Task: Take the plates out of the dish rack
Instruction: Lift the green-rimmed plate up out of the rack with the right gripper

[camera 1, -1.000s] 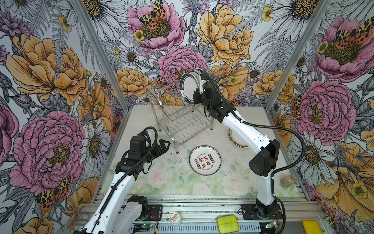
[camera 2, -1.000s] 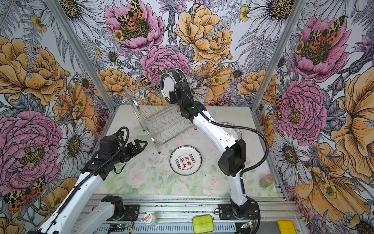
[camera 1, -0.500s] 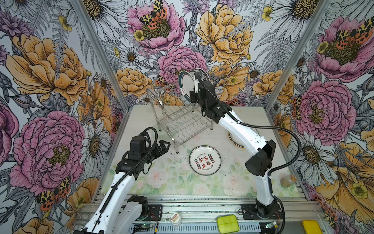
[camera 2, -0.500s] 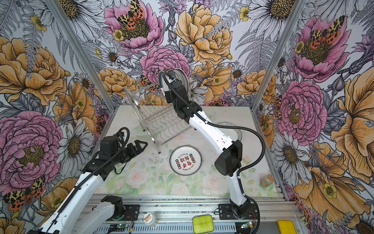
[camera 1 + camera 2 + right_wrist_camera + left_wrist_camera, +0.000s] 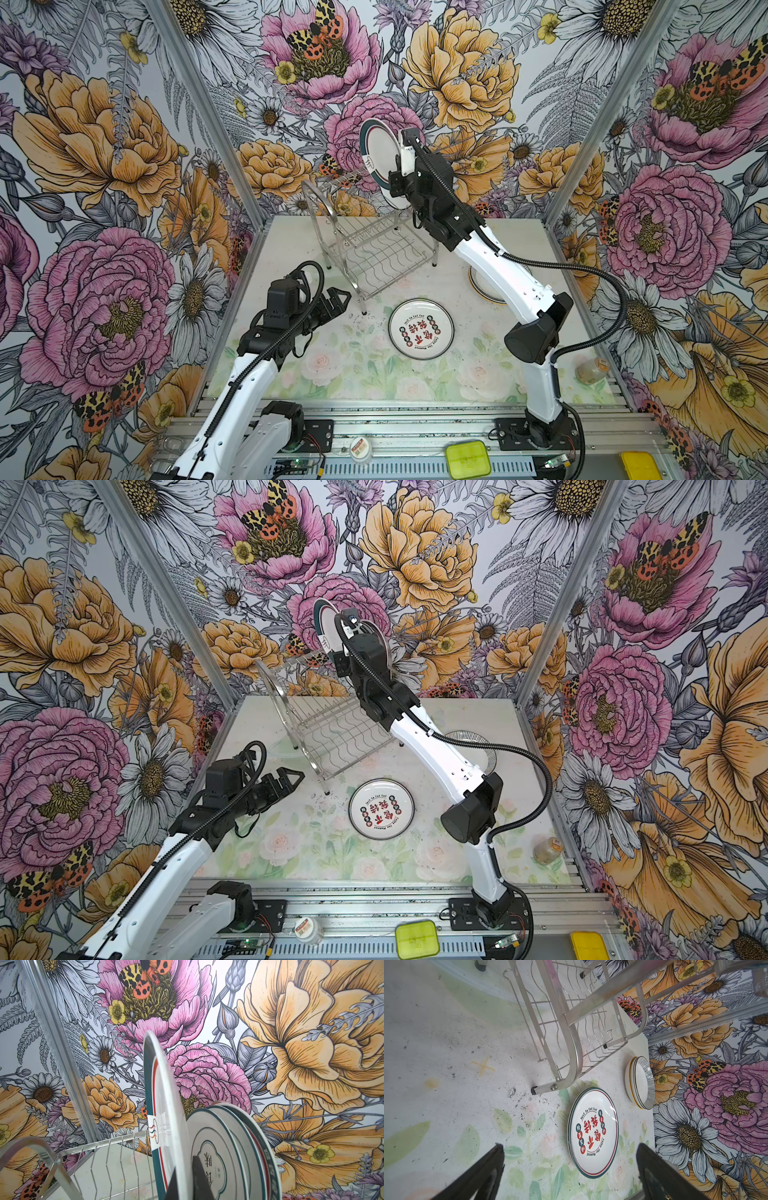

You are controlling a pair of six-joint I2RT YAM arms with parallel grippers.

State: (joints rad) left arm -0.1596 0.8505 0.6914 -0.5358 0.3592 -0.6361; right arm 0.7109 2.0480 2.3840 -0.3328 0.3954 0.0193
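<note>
We have round white ceramic plates [image 5: 420, 328] unloaded at mid-frame, our right gripper [image 5: 186, 1180] pinching a teal-rimmed plate [image 5: 164, 1105] over the steel wire dish rack [image 5: 370, 245], slotted plates [image 5: 228, 1147] pending, left gripper [image 5: 337, 302] gaping empty.

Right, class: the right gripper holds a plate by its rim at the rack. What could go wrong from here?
The right gripper pinches only the rim of the teal-rimmed plate, held on edge, so it may slip. The racked plates stand close beside it; swinging it out could knock them.

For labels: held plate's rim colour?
Teal band, red line on plate rim; best in right wrist view.
</note>
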